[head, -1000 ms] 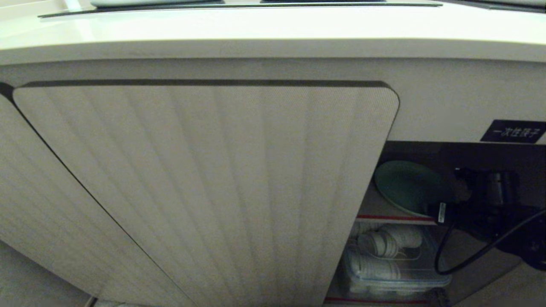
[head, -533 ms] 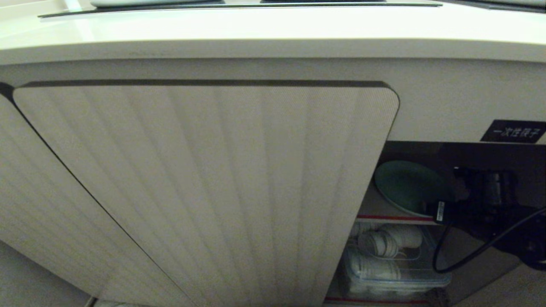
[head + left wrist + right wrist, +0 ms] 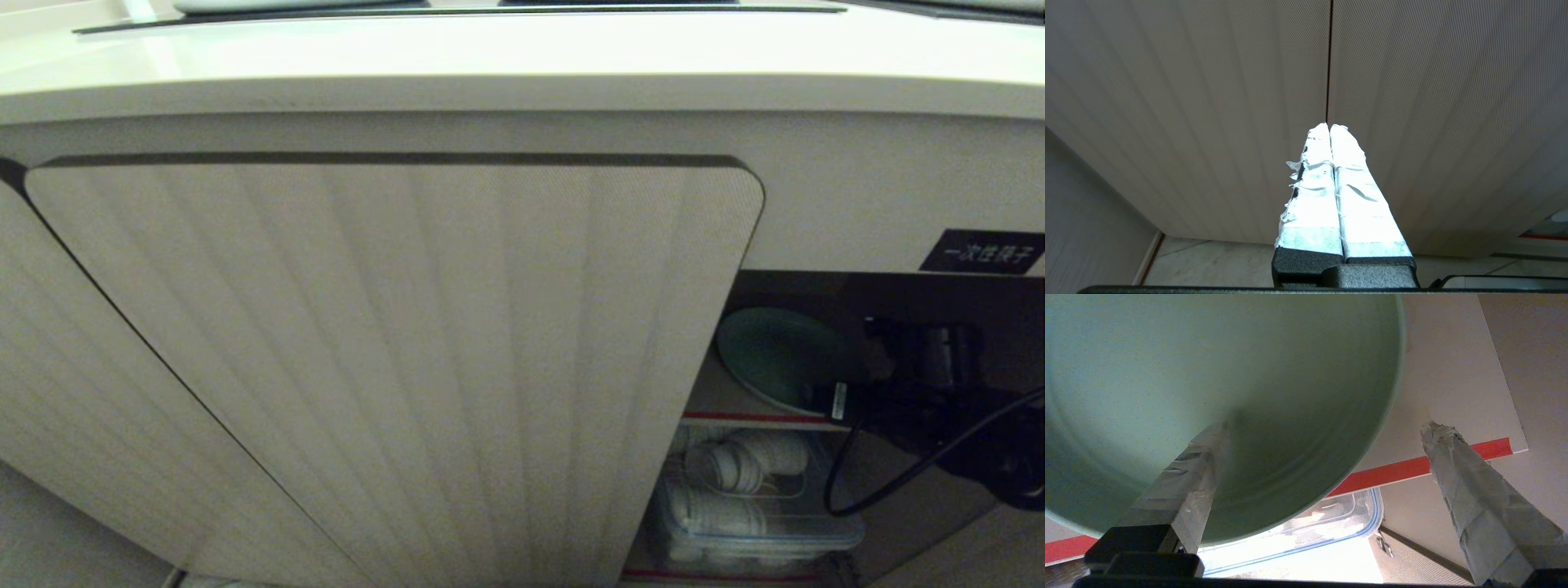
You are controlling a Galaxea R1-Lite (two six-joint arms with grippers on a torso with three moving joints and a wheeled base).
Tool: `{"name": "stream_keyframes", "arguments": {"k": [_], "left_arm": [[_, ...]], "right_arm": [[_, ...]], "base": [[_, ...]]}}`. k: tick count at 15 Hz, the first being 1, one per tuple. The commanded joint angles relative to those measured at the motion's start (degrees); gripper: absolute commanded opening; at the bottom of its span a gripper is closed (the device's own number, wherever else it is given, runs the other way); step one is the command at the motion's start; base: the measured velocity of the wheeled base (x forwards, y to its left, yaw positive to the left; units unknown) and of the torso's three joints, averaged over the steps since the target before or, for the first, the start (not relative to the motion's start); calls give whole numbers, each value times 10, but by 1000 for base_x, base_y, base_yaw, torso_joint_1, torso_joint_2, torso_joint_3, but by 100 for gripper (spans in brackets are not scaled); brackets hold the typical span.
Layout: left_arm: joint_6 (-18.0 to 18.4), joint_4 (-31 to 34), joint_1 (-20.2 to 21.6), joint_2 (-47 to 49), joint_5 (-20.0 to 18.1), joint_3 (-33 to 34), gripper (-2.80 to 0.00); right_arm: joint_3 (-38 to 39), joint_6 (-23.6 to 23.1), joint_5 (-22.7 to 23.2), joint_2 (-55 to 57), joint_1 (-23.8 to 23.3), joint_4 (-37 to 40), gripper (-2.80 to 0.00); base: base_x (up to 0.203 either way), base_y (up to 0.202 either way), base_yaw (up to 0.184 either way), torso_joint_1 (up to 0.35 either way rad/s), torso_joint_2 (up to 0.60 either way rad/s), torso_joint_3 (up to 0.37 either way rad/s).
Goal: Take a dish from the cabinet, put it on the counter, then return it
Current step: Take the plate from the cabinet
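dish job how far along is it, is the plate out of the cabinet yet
Not out yet. Done: the cabinet stands open on its right side. In hand: the right hand is open at the mint-green dish, one finger over its face, one outside its rim, with no grip closed; the dish sits on the red-edged shelf. Left: grasp, lift to the counter, return. The left hand is shut, idle by the doors.

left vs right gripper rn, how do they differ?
The left gripper is shut, fingertips pressed together; the right gripper is wide open. The left gripper hangs before the closed ribbed doors, near nothing; the right gripper reaches into the cabinet, one finger over the dish. Both have pale-taped fingers.
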Motion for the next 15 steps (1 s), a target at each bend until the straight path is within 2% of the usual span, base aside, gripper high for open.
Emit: {"name": "stream_keyframes", "arguments": {"k": [1, 15], "left_arm": [[0, 0, 0, 0, 0, 0, -280], [0, 0, 0, 0, 0, 0, -280]], "right_arm": [[-5, 1, -1, 1, 0, 3, 0], [-36, 20, 1, 0, 0, 69, 0]], "base": [[0, 0, 0, 0, 0, 0], [0, 0, 0, 0, 0, 0]]}}
